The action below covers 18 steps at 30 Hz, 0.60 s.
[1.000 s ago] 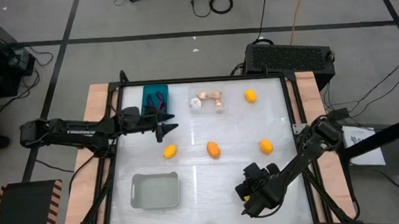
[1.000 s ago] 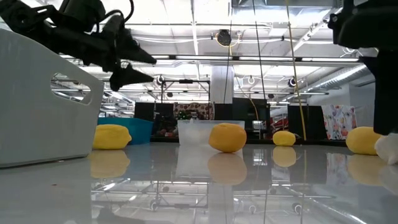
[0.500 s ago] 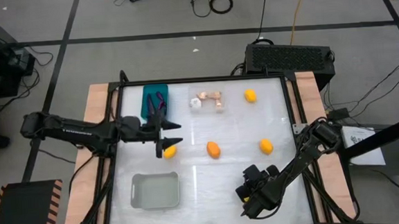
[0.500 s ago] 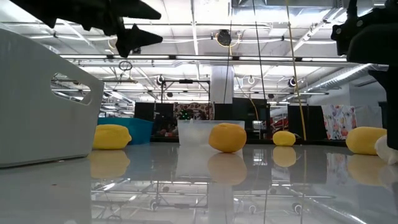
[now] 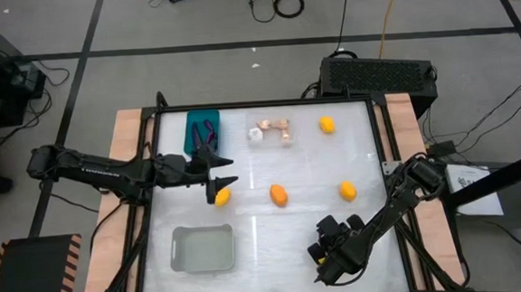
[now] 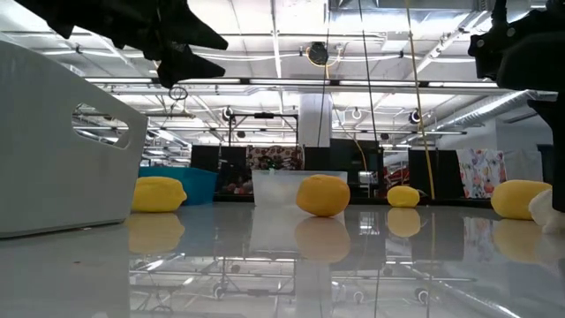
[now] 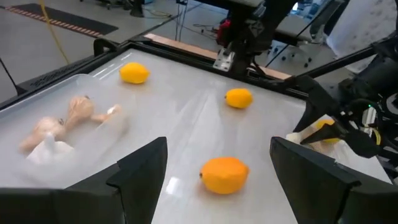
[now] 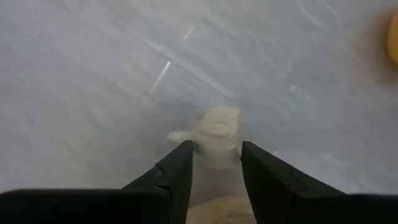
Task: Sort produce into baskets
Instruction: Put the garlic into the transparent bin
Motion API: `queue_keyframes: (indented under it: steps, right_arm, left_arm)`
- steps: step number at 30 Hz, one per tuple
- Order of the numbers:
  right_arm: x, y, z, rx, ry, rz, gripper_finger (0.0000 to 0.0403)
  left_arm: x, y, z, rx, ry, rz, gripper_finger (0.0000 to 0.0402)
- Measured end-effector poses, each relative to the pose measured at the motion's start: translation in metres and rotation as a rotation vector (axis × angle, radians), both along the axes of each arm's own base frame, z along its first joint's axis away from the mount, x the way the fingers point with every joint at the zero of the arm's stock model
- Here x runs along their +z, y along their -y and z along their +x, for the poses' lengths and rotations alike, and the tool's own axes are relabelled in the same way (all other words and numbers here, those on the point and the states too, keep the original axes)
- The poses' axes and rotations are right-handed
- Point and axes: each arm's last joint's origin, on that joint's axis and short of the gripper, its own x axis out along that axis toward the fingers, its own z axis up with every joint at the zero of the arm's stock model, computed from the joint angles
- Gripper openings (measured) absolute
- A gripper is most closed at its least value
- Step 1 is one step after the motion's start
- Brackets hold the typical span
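Observation:
My right gripper [image 5: 323, 271] is low over the table's front right. In the right wrist view its fingers [image 8: 177, 165] are closing around a pale garlic bulb [image 8: 216, 138] that lies on the table. My left gripper [image 5: 223, 173] hangs open just behind a yellow oval [image 5: 220, 197], and its wide-apart fingers [image 7: 142, 169] frame an orange oval [image 7: 224, 175]. More yellow ovals lie at mid right [image 5: 347, 190] and back right [image 5: 327, 124]. The teal basket [image 5: 192, 123] holds purple eggplants [image 5: 207, 131]. The clear basket [image 5: 262, 142] holds garlic bulbs [image 5: 273, 128].
The pale grey basket [image 5: 203, 248] stands at the front left with nothing in it, and it fills the left of the low view [image 6: 62, 150]. Wooden rails [image 5: 126, 141] edge the table on both sides. A black box [image 5: 378, 71] sits behind the back right corner.
My left gripper has swung from beside the teal basket toward the front, to just behind the yellow oval. The right gripper's fingers have closed in on the garlic bulb.

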Motion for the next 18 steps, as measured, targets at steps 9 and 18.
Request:
queue_keyframes:
  steps: [9,18]
  right_arm:
    - [0.0,0.004,0.003,0.081,-0.038,-0.006,0.0071]
    - [0.034,0.029,0.011,0.152,-0.002,0.035,0.0053]
  left_arm:
    - [-0.006,-0.002,-0.002,0.062,-0.058,-0.021,0.029]
    - [-0.011,-0.001,-0.004,0.06,-0.105,-0.031,0.029]
